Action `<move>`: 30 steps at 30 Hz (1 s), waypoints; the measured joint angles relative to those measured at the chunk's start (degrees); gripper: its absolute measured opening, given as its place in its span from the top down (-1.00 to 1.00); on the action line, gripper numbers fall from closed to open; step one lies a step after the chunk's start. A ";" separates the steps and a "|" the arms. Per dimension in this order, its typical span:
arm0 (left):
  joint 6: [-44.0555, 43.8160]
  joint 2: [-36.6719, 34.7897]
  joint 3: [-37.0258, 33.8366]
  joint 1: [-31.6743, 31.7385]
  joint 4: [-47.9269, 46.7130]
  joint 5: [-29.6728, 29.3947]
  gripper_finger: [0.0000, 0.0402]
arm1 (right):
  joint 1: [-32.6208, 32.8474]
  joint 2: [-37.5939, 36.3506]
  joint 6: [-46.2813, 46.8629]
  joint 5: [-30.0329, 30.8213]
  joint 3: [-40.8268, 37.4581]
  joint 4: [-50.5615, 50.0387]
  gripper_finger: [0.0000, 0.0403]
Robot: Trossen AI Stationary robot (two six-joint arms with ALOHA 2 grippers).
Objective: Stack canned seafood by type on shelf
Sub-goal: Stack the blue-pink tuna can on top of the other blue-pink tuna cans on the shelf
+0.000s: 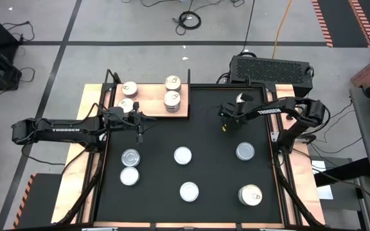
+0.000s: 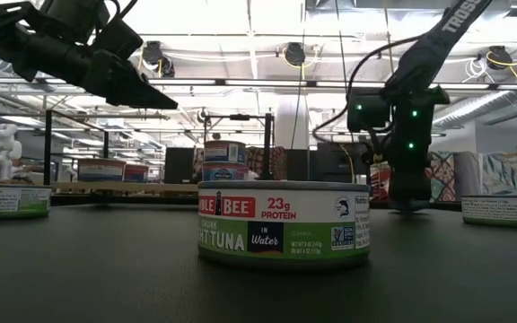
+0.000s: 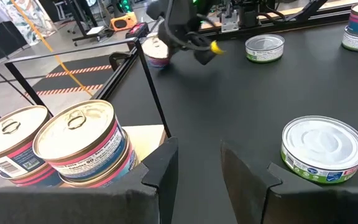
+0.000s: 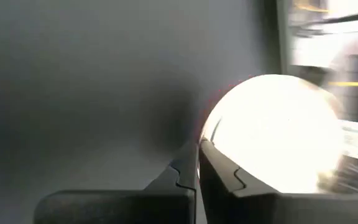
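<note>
Reaching in from the frame's left, the left gripper (image 1: 139,133) hangs below the shelf (image 1: 151,100) at upper centre, fingers a little apart and empty. From the right, the right gripper (image 1: 224,123) points down at the black mat (image 1: 211,160), fingers pressed together, empty. Six tins (image 1: 173,83) stand on the shelf, eight on the mat.

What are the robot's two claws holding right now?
Nothing. The left gripper is open and empty above the black mat. The right gripper is shut with nothing between its fingers.
</note>
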 joint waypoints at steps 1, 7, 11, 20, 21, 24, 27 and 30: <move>0.00 0.00 0.00 0.00 0.00 0.00 0.39 | 0.69 -0.66 0.35 -2.11 -0.13 -0.11 1.00; 0.00 0.00 -0.01 0.00 0.01 0.00 0.39 | 5.32 -4.92 2.97 -2.84 -0.05 -0.89 1.00; -0.02 0.00 -0.02 0.00 0.04 0.00 0.39 | 8.55 -6.08 5.44 -3.44 0.24 -2.32 1.00; -0.28 0.00 0.00 0.00 0.04 0.00 0.39 | 16.57 -6.25 13.90 -5.61 5.84 -10.80 1.00; -0.26 0.00 0.00 0.00 0.04 0.00 0.39 | 17.78 -6.27 14.54 -6.62 6.56 -10.96 1.00; -0.28 0.00 0.00 0.00 0.04 0.00 0.39 | 20.74 -6.28 18.23 -6.52 7.86 -12.81 1.00; -0.26 0.00 0.00 0.00 0.05 0.00 0.39 | 21.26 -6.28 20.59 -4.13 7.92 -14.71 1.00; -0.33 0.00 -0.01 -0.01 0.05 0.17 0.39 | 19.00 -6.30 20.76 -5.47 7.92 -15.27 0.99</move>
